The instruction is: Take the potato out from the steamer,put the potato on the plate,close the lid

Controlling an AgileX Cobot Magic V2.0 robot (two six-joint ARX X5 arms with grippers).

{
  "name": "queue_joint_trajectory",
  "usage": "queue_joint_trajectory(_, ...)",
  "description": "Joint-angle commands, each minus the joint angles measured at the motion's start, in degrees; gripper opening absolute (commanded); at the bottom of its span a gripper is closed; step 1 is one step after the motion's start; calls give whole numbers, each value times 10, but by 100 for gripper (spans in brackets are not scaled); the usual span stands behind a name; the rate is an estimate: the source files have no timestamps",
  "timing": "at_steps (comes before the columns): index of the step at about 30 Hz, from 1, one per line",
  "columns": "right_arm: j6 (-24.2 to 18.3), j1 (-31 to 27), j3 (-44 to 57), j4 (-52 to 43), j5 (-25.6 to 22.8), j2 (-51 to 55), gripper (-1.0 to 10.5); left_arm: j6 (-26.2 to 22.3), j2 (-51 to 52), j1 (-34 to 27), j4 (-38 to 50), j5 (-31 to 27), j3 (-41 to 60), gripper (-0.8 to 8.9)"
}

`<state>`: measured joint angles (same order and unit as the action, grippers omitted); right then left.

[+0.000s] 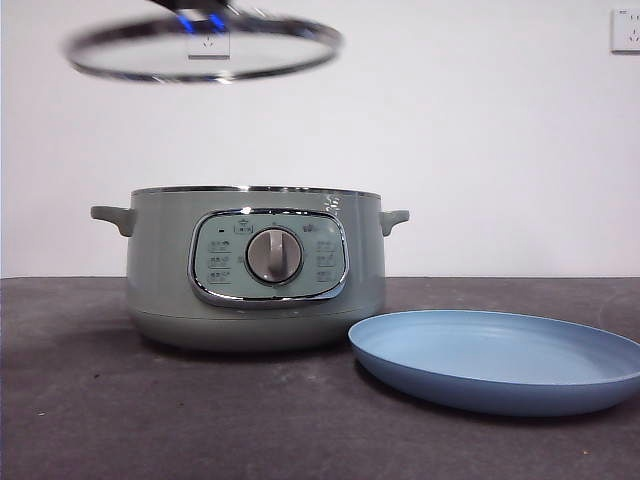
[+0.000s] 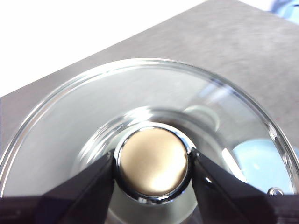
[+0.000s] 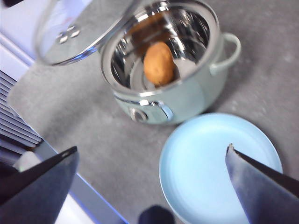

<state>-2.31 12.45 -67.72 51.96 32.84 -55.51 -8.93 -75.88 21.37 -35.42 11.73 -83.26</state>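
The sage-green steamer (image 1: 255,268) stands open on the table; the right wrist view shows it (image 3: 187,100) with the orange-brown potato (image 3: 159,63) lying inside its steel pot. My left gripper (image 2: 153,169) is shut on the knob (image 2: 153,161) of the glass lid (image 1: 205,48), holding the lid high above and left of the steamer; the lid also shows in the right wrist view (image 3: 79,32). The blue plate (image 1: 500,358) lies empty to the right front of the steamer. My right gripper (image 3: 152,158) is open, high above the plate (image 3: 210,172).
The dark grey table (image 1: 120,400) runs to a white wall with sockets (image 1: 625,30). In the right wrist view the table's edge (image 3: 56,149) and a white frame lie near the steamer's front.
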Motion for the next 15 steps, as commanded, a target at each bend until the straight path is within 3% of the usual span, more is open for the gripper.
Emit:
queue_joint_trajectory(1, 46, 30, -1, -54, 0, -36, 689, 19, 70, -14, -21, -2, -5, -9)
queue_joint_trajectory(5, 79, 90, -10, -134, -6, -115, 689, 30, 146, -25, -90, -31, -5, -9)
queue_joint_trajectory(15, 47, 203, -206, -141, -107, -372, 689, 47, 270, -27, -224, -62, -5, -9)
